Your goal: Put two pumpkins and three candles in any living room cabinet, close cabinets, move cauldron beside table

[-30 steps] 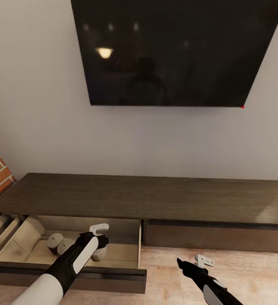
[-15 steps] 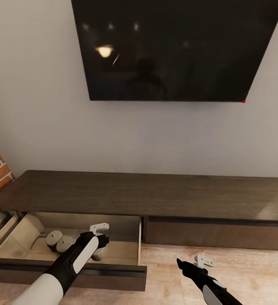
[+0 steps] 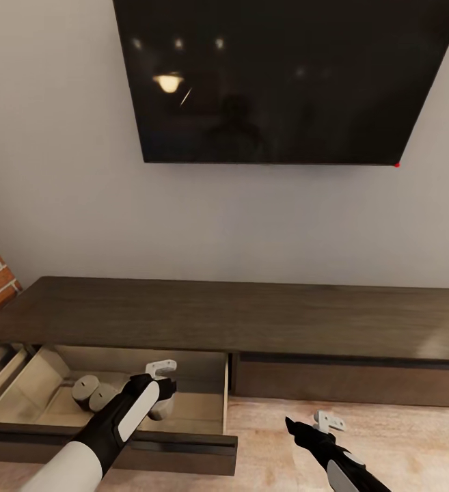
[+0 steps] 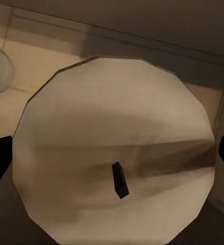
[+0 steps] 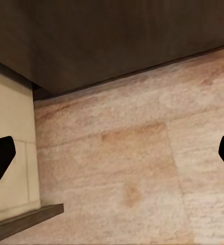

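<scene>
Candle number three sits directly beneath the left gripper, its pale flat top and dark wick facing the wrist camera, with the two dark fingertips gripping it at its rim from either side. The step in hand appears to be the release into the open drawer of the cabinet. To do it well, the jaws should open wide and the arm lift straight up, so that no fingertip drags the candle over or knocks the two candles lying just beside it toward the drawer's left part. In the head view the left arm reaches forward and down over the drawer front, wrist bent so the gripper points into the pale interior. The right gripper hangs low over the wooden floor before the closed right-hand drawer front, spread wide and holding nothing. No pumpkins or cauldron are seen here.
</scene>
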